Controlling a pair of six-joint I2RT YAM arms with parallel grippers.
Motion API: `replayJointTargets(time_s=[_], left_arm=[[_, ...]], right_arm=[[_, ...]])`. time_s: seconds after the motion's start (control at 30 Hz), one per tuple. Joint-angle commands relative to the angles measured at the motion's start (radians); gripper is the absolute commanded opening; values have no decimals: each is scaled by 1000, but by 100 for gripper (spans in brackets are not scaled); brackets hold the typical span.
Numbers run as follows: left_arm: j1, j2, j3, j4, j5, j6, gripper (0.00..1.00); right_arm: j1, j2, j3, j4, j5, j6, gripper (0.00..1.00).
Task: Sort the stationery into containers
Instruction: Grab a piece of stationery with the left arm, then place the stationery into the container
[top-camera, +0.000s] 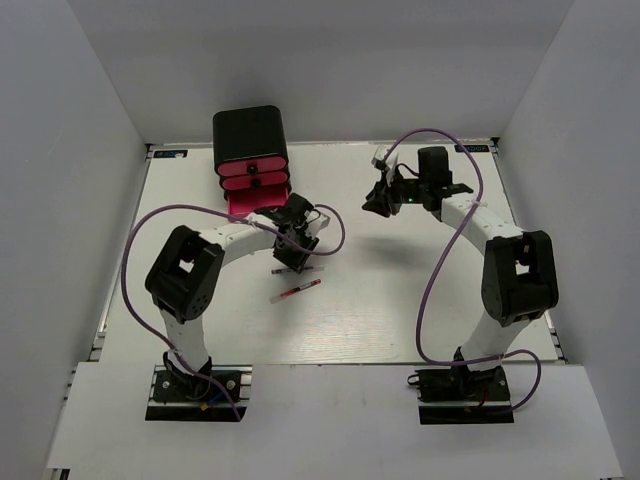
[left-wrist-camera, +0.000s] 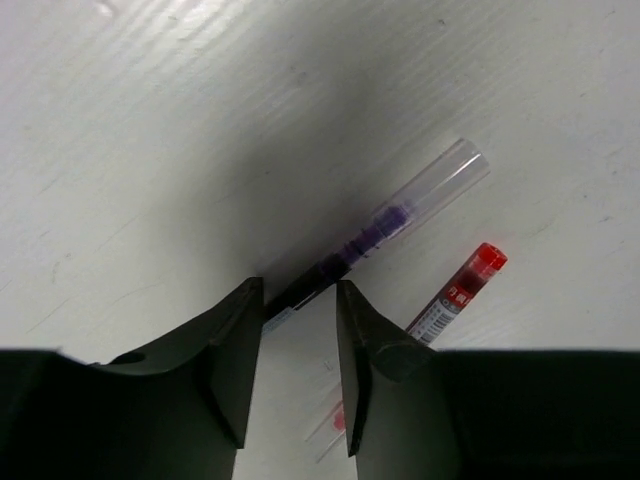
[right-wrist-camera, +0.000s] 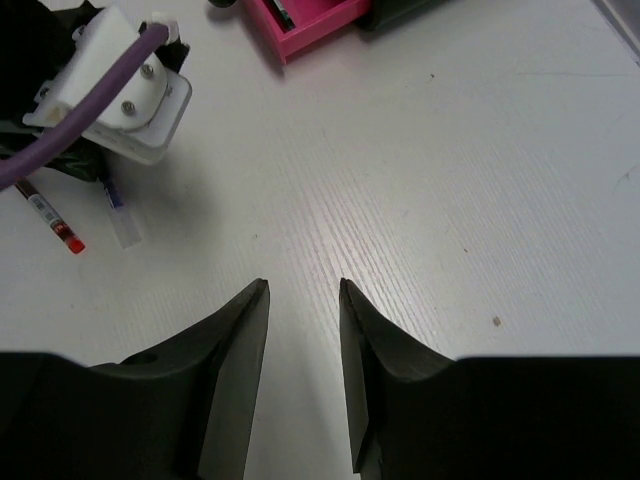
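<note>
The black cabinet (top-camera: 250, 130) stands at the back left with three pink drawers (top-camera: 254, 176); the bottom drawer (top-camera: 243, 204) is pulled open and also shows in the right wrist view (right-wrist-camera: 310, 22). My left gripper (top-camera: 293, 252) is open and low over a clear whitish pen (left-wrist-camera: 410, 208) with dark ink, whose dark end lies between its fingertips (left-wrist-camera: 350, 300). A red pen (left-wrist-camera: 462, 290) lies just in front of it on the table (top-camera: 297, 291). My right gripper (right-wrist-camera: 303, 290) is open and empty over bare table, far right of the pens (top-camera: 384, 200). Markers and eraser are out of view.
A small dark item (right-wrist-camera: 283, 12) lies inside the open drawer. The left arm's white wrist mount and purple cable (right-wrist-camera: 115, 80) hang over the pens. White walls enclose the table on three sides.
</note>
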Motion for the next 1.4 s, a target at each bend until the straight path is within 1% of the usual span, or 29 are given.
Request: replayJointTargets(time_s=[0.0,0.13,0.27,0.3,0.4,0.43,0.47,0.5,0.57,0.6,0.67,0.73,0.8,0.93,1.0,1.13,1.17,1.23,1.3,1.37], left_arm=[[-24,25,9,3,-45,19,44],[-53,44,0,3,-94,19,36],[-64,54,-11,3,-157,10,25],[-64,54,-11,3,-187,-13,16],[-64,15,-11,12,-221,-22,10],[-47,-1,-11,27,-221,-22,10],[-36,-16,-11,46,-251,-22,4],[-36,-33,-11,59,-285,-7,0],[-36,-83,-11,108,-313,30,0],[-24,-96,-11,109,-287,94,0],[-15,-116,2,142,-276,146,0],[-6,-127,38,142,-276,202,0],[26,-139,57,154,-276,248,0],[56,-195,46,231,-234,410,0],[86,-214,46,277,-224,461,0],[123,-214,72,313,-229,594,0],[123,-181,116,313,-229,619,0],[157,-150,166,267,-229,640,0],[166,-121,216,248,-229,685,0],[194,-97,227,239,-218,714,0]], right_arm=[[-10,-47,-8,-9,-27,5,40],[-21,-52,-13,-8,-35,8,40],[-24,-52,-17,-3,-44,11,40],[-28,-50,-16,-2,-46,13,40],[-27,-50,-17,1,-47,13,40],[-28,-52,-19,1,-46,11,40],[-31,-53,-20,0,-43,8,40],[-28,-55,-22,0,-41,4,40],[-33,-56,-24,-3,-40,0,40],[-35,-56,-27,-6,-38,-1,40],[-38,-59,-31,0,-38,-3,40],[-38,-58,-34,1,-37,-1,40],[-38,-61,-39,1,-38,-6,40],[-44,-62,-39,-12,-34,-18,40],[-47,-62,-40,-13,-32,-23,40],[-48,-56,-50,-9,-32,-26,40],[-48,-59,-50,-9,-32,-24,40],[-50,-56,-50,-9,-32,-24,40],[-51,-56,-51,-12,-27,-30,40],[-56,-56,-53,-14,-27,-36,40]])
